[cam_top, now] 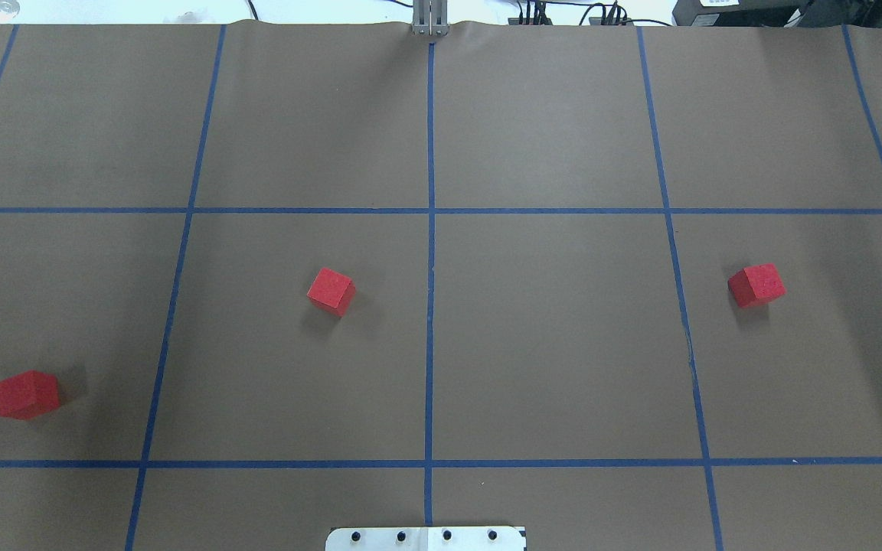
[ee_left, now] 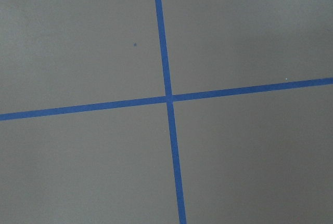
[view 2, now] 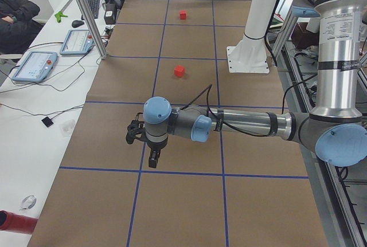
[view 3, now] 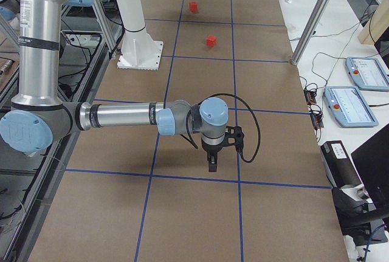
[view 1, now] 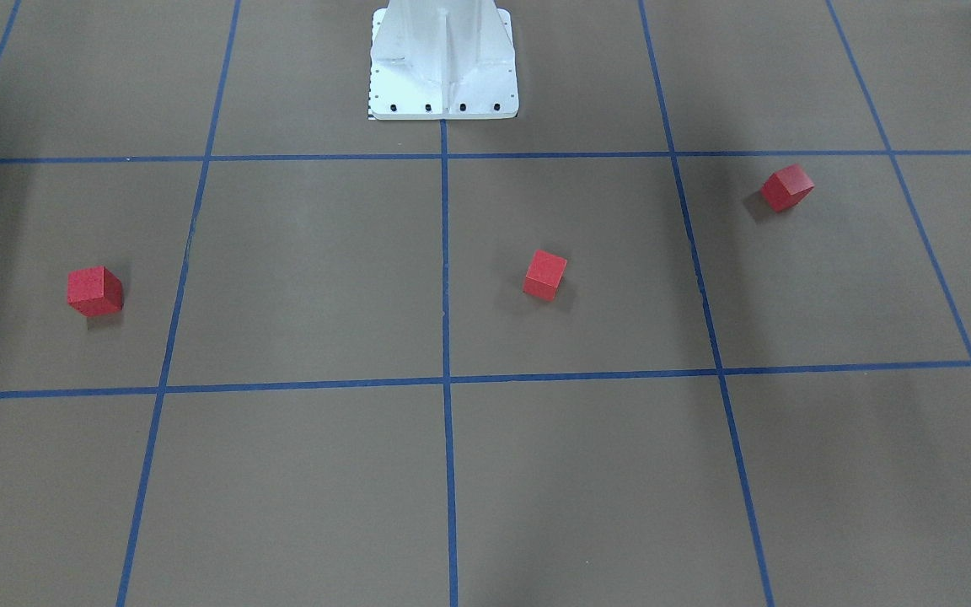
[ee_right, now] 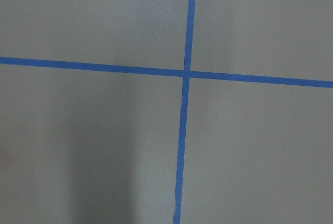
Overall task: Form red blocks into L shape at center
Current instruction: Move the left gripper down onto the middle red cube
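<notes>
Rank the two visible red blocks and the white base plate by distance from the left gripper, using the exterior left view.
1. The nearer red block, mid-table.
2. The white base plate, toward the robot's side.
3. The farther red block, toward the table's far end.

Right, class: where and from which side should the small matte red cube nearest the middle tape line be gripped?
Probably two opposite side faces of the small matte red cube, coming straight down from above. It sits flat but skewed to the blue tape line, so turn to match its faces.
</notes>
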Available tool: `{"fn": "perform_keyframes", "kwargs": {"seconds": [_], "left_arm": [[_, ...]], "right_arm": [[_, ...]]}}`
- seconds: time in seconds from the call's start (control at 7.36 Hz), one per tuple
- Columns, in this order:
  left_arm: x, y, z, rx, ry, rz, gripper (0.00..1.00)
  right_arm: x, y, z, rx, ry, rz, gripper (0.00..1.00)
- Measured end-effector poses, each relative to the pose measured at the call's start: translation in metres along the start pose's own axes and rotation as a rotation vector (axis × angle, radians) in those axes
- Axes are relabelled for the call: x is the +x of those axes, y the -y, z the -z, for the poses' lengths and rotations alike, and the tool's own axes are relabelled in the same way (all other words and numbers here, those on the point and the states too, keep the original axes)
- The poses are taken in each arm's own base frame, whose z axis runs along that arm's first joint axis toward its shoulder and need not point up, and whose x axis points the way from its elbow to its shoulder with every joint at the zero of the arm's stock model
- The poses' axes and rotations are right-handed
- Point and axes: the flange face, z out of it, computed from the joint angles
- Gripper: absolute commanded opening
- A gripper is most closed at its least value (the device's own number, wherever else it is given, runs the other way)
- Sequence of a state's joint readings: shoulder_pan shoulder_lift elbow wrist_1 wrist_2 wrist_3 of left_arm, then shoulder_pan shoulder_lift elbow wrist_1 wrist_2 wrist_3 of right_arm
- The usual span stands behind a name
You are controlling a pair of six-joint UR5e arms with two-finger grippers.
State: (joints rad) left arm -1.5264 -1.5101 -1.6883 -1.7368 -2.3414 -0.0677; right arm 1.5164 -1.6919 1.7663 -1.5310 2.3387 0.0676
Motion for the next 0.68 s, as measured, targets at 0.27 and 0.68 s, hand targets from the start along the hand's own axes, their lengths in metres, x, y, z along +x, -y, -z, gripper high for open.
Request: {"fn": "perform_keyframes", "kwargs": {"seconds": [0.27, 0.68], "left_arm": [[-0.0002, 0.0001, 0.0, 0.0, 0.002, -0.001, 1.0], [0.0071, 0.0086, 0.0028, 0.01, -0.002, -0.014, 1.0]], "right_arm": [[-0.0008, -0.0008, -0.0001, -0.001, 0.013, -0.001, 0.99], [-0.0051, 0.0038, 0.0039, 0.009, 0.015, 0.002, 0.99]]}}
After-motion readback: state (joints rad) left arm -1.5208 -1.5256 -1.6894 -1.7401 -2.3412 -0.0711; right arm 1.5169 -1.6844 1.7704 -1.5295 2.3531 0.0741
